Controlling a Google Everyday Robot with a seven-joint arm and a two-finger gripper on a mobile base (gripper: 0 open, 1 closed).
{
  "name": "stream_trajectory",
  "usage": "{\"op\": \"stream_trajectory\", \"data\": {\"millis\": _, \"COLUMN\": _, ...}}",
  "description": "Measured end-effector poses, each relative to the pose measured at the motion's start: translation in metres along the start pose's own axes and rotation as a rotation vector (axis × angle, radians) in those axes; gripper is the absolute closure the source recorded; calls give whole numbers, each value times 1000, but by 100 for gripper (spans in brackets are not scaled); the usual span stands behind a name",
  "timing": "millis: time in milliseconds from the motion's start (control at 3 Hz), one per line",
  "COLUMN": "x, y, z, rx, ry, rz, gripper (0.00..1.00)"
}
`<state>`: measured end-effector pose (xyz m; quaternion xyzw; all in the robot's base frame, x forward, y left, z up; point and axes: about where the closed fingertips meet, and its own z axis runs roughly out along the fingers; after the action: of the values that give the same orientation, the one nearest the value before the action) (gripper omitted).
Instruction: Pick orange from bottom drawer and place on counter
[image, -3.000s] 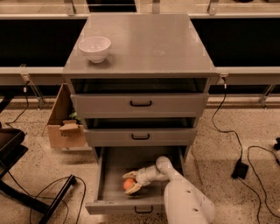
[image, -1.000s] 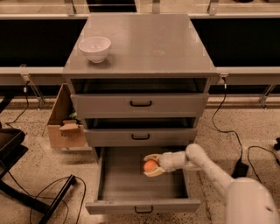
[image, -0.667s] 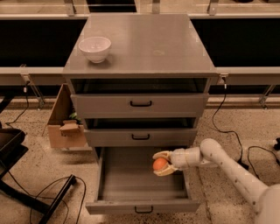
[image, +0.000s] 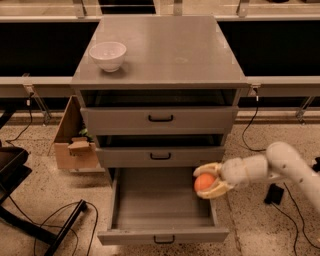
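Observation:
The bottom drawer (image: 150, 205) of the grey cabinet is pulled out and its tray shows nothing inside. My gripper (image: 206, 180) is shut on the orange (image: 204, 183) and holds it above the drawer's right rim, below the middle drawer. My white arm (image: 272, 165) reaches in from the right. The counter (image: 165, 50) is the cabinet's flat grey top, well above the gripper.
A white bowl (image: 107, 55) stands on the counter's left part. A cardboard box (image: 75, 142) sits on the floor left of the cabinet. Cables (image: 55, 220) and a dark frame lie at the lower left. A black block (image: 274, 194) and cable lie to the right.
My gripper has lifted the orange out of the drawer's left middle and carried it right and up to the drawer's right rim. My arm has swung to the right.

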<state>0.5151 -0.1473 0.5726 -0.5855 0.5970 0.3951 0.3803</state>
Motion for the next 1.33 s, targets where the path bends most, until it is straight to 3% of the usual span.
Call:
{"op": "stream_trajectory", "data": {"millis": 333, "x": -49, "y": 4, "z": -45, "rx": 23, "ry": -10, "rz": -1, "gripper": 100}}
{"op": "stream_trajectory", "data": {"millis": 667, "x": -49, "y": 4, "z": -45, "rx": 23, "ry": -10, "rz": -1, "gripper": 100}}
{"op": "stream_trajectory", "data": {"millis": 1000, "x": -92, "y": 0, "z": -68, "rx": 59, "ry": -7, "rz": -1, "gripper": 100}}
{"op": "stream_trajectory", "data": {"millis": 1333, "x": -152, "y": -14, "z": -100, "rx": 101, "ry": -59, "rz": 1, "gripper": 100}}
